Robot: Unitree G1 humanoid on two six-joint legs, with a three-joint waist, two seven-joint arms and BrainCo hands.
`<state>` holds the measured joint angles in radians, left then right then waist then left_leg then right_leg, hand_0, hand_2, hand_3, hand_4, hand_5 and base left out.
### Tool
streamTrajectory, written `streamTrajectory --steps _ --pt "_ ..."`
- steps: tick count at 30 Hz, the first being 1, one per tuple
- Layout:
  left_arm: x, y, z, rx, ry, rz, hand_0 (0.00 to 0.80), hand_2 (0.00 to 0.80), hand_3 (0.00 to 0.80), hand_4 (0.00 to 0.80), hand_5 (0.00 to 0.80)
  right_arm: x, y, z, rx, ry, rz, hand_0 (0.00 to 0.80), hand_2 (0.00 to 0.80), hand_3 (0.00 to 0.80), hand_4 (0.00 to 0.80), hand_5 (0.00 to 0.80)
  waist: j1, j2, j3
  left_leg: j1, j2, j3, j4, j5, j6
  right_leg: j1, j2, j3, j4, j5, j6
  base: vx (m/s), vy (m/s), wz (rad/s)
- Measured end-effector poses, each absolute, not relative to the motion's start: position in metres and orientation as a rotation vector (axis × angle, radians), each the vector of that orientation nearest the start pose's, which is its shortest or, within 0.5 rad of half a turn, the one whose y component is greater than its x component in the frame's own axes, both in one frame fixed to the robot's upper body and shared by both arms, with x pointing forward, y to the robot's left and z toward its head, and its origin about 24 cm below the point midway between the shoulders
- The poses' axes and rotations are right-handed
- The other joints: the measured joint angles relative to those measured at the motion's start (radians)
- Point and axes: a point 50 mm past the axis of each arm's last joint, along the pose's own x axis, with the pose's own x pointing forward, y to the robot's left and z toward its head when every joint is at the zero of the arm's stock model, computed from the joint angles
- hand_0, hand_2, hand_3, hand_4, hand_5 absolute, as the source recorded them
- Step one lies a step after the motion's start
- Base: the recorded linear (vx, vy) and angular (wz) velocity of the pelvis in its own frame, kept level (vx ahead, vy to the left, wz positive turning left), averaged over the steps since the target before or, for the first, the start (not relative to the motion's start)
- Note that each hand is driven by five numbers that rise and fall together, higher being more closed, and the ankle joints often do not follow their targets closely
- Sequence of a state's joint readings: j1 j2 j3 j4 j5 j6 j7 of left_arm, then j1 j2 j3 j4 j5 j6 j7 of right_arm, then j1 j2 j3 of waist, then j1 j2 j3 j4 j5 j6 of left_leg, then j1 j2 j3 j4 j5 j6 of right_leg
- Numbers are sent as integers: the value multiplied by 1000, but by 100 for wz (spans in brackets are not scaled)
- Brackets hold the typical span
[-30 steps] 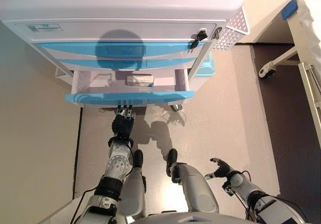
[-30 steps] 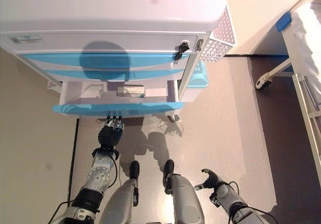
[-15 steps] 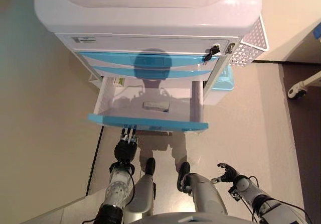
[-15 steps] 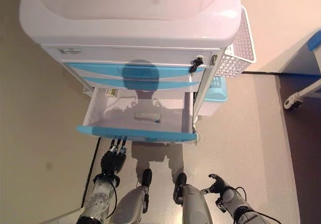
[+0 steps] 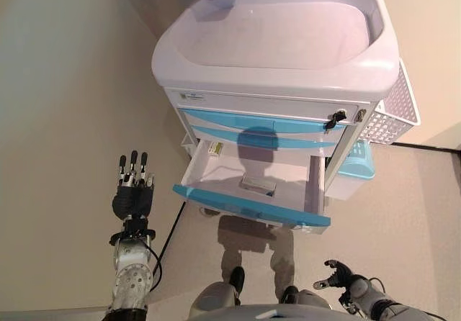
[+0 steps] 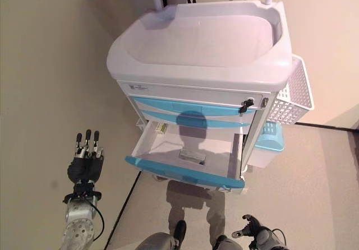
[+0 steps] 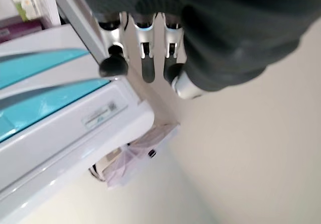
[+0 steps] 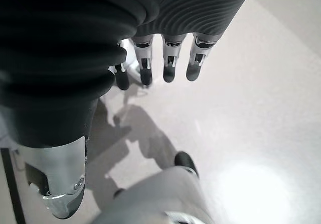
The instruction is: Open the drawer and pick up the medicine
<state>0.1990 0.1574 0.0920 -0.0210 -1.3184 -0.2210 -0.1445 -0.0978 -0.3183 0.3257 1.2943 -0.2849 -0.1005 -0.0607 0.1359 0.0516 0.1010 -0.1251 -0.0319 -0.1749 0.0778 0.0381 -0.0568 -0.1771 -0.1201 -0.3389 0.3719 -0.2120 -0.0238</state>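
1. In the left eye view, we are looking down on a white cart (image 5: 274,47) with blue-fronted drawers; its lowest drawer (image 5: 252,206) is standing pulled out. The medicine (image 5: 258,186), a small flat box, is lying on the drawer's floor near the middle, with no hand touching it. A second small packet (image 5: 214,149) is sitting at the drawer's back left corner. Our left hand (image 5: 132,197) is hanging in the air well to the left of the drawer, fingers straight and empty. Our right hand (image 5: 338,273) is showing low at the right, loosely spread, holding nothing.
2. In the right eye view, a white mesh basket (image 6: 291,96) is hanging on the cart's right side.
3. In the left wrist view, our fingers (image 7: 147,48) are pointing straight out beside the cart's white edge.
4. In the right wrist view, our fingers (image 8: 169,58) are hanging relaxed above the pale floor (image 8: 251,108).
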Motion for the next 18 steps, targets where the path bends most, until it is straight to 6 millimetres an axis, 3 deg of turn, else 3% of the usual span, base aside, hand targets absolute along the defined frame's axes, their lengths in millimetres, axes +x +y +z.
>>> streamTrajectory --steps 3,8,10,11,12,18 --pt "195 234 19 -1096 -197 265 800 800 800 800 800 112 -251 -152 -748 1132 225 0 0 0 0 0 19 -23 -1 14 -7 -12 -6 -4 7 27 -4 -3 -2 -5 7 58 -30 10" --pt "175 243 5 -1078 -149 356 781 781 781 781 781 105 -252 -153 -737 1149 216 0 0 0 0 0 27 -30 -8 14 -9 -29 -10 -6 11 36 -4 -5 -10 -9 7 37 -18 14" --pt "166 248 -9 -1065 -97 421 411 411 411 411 411 105 -252 -153 -736 1148 215 0 0 0 0 0 29 -31 -10 21 -9 -30 -11 -5 13 36 -4 -5 -13 -9 8 4 -3 2" --pt "162 249 -16 -1062 -63 448 285 285 285 285 285 105 -252 -153 -736 1148 215 0 0 0 0 0 27 -31 -12 22 -8 -30 -13 -4 13 36 -4 -5 -15 -8 9 0 0 0" --pt "158 249 -25 -1056 -22 477 0 0 0 0 0 106 -252 -153 -736 1147 214 0 0 0 0 0 24 -31 -14 22 -8 -29 -14 -3 11 37 -4 -5 -17 -8 9 0 0 0" --pt "133 246 -64 -959 204 584 0 0 0 0 0 98 -256 -153 -717 1162 177 0 0 0 0 0 12 -38 -26 29 -1 -12 -28 -1 9 33 8 14 -36 -4 11 -6 23 -9"
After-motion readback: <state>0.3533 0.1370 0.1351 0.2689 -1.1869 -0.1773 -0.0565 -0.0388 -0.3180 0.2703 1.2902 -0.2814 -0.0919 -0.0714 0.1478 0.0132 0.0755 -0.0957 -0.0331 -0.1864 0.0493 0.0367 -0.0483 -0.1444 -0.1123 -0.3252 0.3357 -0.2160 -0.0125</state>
